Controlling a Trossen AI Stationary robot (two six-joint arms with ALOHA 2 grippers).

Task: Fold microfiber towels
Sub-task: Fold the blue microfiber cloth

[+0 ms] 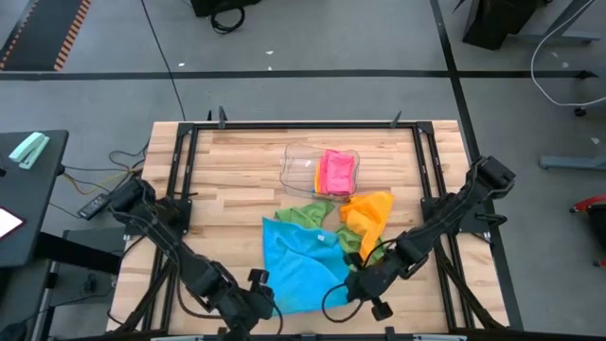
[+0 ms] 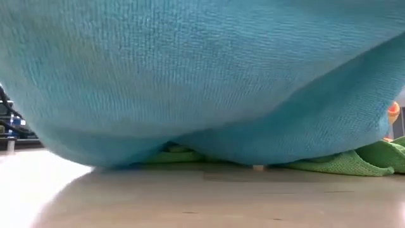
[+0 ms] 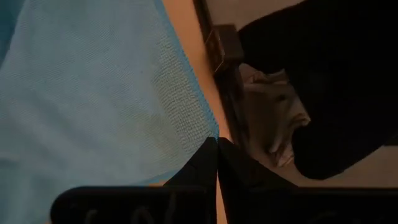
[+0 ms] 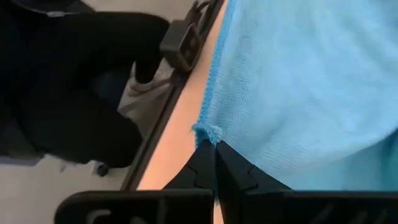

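A blue microfiber towel (image 1: 301, 260) is spread at the table's near middle and fills the low view (image 2: 202, 82). My left gripper (image 1: 268, 301) is shut at its near left corner, and my right gripper (image 1: 352, 287) is shut at its near right corner. A green towel (image 1: 308, 213) lies partly under the blue one's far edge. An orange towel (image 1: 369, 216) lies crumpled to the right. A pink towel (image 1: 336, 172) rests inside a clear plastic tray (image 1: 295, 169). My left gripper pinches the blue towel's near left corner (image 3: 210, 132) between its two fingertips (image 3: 205, 163), slanting down from the table's near left. My right gripper pinches the frayed near right corner (image 4: 206, 133) between its fingertips (image 4: 230, 165), slanting down from the near right. The near edge sags between both holds (image 2: 158, 149); the far part lies on the table.
The clear tray stands toward the far middle of the wooden table (image 1: 237, 161). A dark metal frame (image 1: 185, 170) runs along the table's sides. Bare wood lies to the left of the towels. The table's near edge (image 4: 168, 130) is close beneath both grippers.
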